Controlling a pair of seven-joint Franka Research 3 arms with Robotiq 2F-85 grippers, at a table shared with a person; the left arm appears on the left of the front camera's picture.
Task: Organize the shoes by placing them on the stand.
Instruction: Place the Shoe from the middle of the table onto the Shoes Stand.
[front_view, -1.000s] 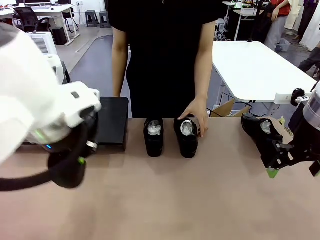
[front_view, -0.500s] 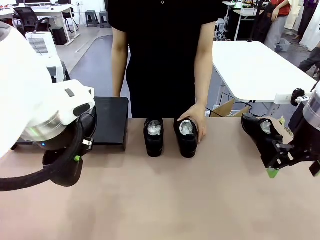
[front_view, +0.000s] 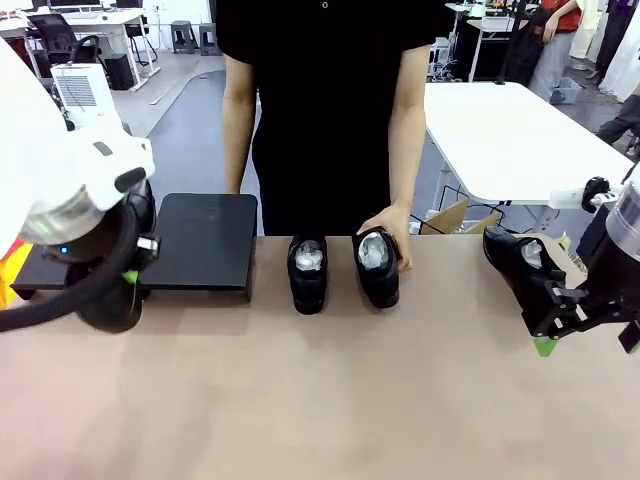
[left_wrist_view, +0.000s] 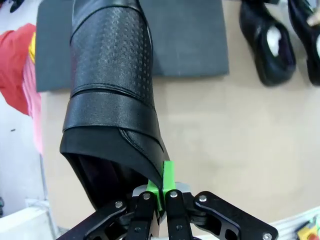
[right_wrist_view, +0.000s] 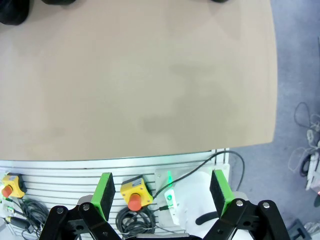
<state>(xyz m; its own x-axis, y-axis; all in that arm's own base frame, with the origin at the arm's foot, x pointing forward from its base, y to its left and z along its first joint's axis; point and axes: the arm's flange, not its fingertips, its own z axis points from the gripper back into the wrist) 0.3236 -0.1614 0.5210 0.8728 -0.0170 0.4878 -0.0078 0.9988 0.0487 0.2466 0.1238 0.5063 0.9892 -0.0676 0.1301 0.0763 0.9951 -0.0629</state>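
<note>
Over table (left_wrist_view: 240, 140), shoe (left_wrist_view: 112, 75) in clamped tool (left_wrist_view: 164, 181)

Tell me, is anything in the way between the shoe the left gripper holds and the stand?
Nothing visible. The left gripper pinches the shoe; the stand ahead has a bare top, and another shoe lies off to its side.

Your front camera faces across the table (front_view: 330, 400) toward the person (front_view: 320, 100). Your left wrist camera looks down, close behind a shoe (left_wrist_view: 110, 90), sharing the stand (left_wrist_view: 190, 40) and two shoes (left_wrist_view: 267, 45) with it. Your right wrist camera looks straight down over the table's near edge.
</note>
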